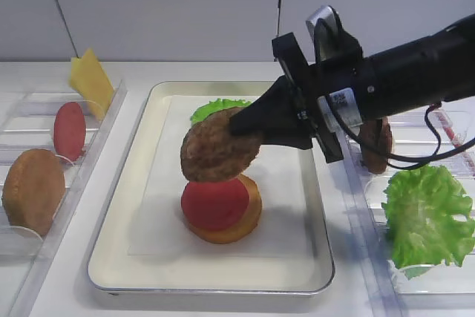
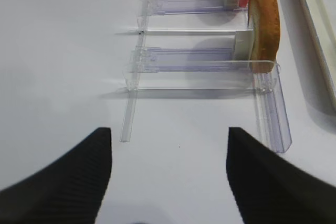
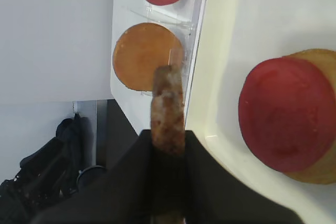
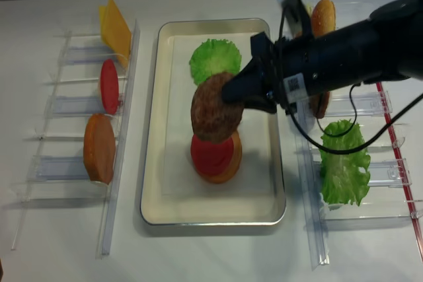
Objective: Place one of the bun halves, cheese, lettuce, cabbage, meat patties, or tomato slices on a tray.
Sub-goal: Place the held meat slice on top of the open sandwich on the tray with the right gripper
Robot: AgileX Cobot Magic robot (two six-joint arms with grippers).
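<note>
Right gripper [image 1: 249,125] is clamped on a meat patty [image 1: 217,146], pinching it at its right edge, held in the air over the tray [image 1: 133,206], clear of the stack below. Patty is tilted, not flat: broad face angled toward the front-left, upper edge at the jaws, lower edge hanging just above the tomato slice [image 1: 214,203]. In the right wrist view the patty [image 3: 167,109] shows edge-on as a narrow strip sticking straight out from between the black fingers [image 3: 210,177]. Tomato slice lies flat on a bun half [image 1: 245,224] near the middle of the tray liner; a green leaf [image 1: 215,108] lies flat on the tray behind them. A bun half [image 1: 377,143] stands on edge in the right rack, partly hidden by the arm; lettuce [image 1: 427,213] is upright in the slot in front of it. Left rack [image 1: 100,139] holds cheese [image 1: 92,79], another tomato slice [image 1: 69,130] and a bun half [image 1: 33,189], all standing on edge. Left gripper [image 2: 168,182] hovers over bare table beside the left rack, jaws spread, holding nothing
</note>
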